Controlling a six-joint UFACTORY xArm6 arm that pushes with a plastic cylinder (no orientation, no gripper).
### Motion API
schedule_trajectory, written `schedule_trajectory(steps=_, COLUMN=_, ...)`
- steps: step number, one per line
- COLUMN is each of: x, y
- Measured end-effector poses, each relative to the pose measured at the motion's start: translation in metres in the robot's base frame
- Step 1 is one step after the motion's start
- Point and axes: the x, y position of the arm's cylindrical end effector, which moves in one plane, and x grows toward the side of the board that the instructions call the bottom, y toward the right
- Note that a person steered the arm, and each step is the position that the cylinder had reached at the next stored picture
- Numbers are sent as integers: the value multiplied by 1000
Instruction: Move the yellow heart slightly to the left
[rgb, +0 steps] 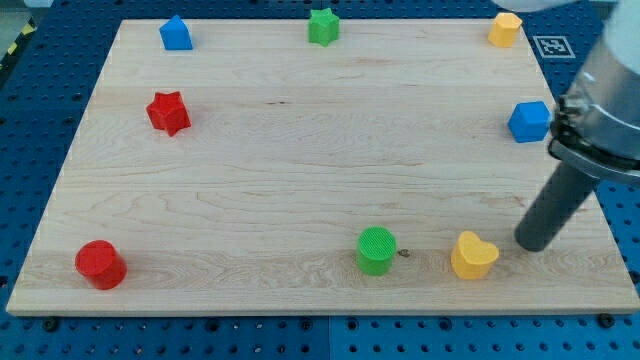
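Note:
The yellow heart (473, 255) lies near the bottom edge of the wooden board (300, 190), right of the middle. My tip (533, 243) rests on the board just to the heart's right and slightly above it, with a small gap between them. The dark rod rises from the tip toward the view's upper right. A green cylinder (377, 249) stands to the heart's left, a short way off.
A blue block (529, 121) sits near the right edge, just left of the arm. A yellow block (505, 29), a green star (323, 26) and a blue block (176, 33) line the top edge. A red star (168, 112) and a red cylinder (100, 264) are at the left.

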Motion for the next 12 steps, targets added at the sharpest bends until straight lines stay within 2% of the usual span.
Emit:
schedule_trajectory(steps=1, x=20, y=-12)
schedule_trajectory(steps=2, x=18, y=-45)
schedule_trajectory(steps=6, x=13, y=-66)
schedule_trajectory(steps=7, x=-11, y=-65)
schedule_trajectory(steps=8, x=-56, y=-81)
schedule_trajectory(steps=9, x=-78, y=-134)
schedule_trajectory(steps=11, x=-78, y=-147)
schedule_trajectory(steps=12, x=-78, y=-174)
